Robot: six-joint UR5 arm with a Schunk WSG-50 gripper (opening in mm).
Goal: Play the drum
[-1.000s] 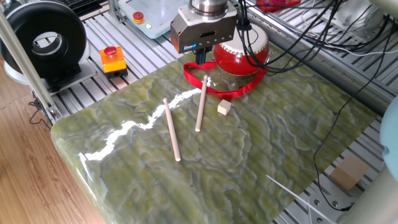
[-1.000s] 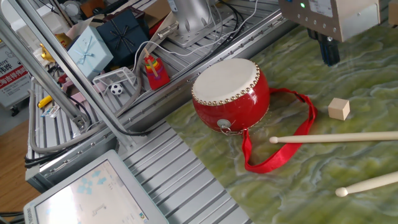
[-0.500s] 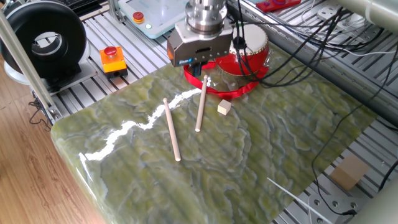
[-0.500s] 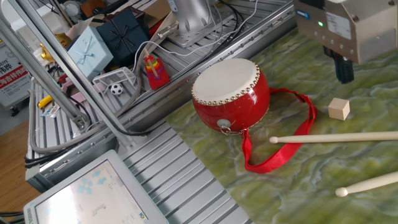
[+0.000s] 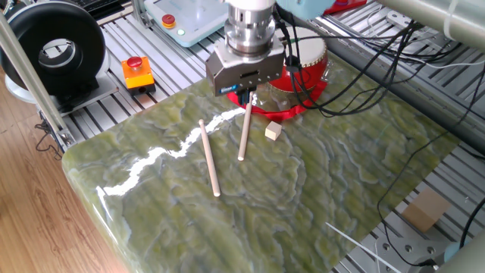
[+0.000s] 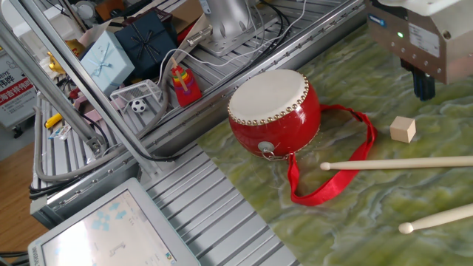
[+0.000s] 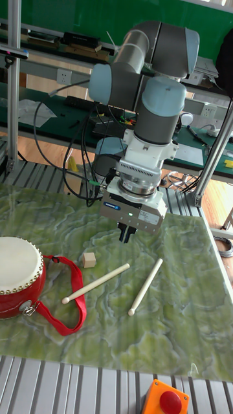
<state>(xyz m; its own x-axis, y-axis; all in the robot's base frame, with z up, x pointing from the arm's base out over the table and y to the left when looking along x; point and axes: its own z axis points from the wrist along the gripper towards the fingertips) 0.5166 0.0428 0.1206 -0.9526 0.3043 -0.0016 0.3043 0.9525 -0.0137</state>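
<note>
Red drum [image 7: 19,277] at the far left of the green table [image 7: 181,323], strap [image 7: 61,304] trailing beside it, skin top bare. Next a small wooden cube [image 7: 88,259], then two drumsticks [image 7: 96,283] lying flat, untouched. Above their upper ends, the claw [image 7: 127,236], now moved away from the drum and lower than a second ago. Fingers close together, holding nothing. Probably about to pick up a stick; no drumming yet.

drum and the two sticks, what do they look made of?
Drum: glossy red shell, likely lacquered wood or plastic; matte cream skin head with a row of gold studs at its rim; red fabric ribbon strap. Sticks: pale, unfinished-looking wood, matte.
</note>
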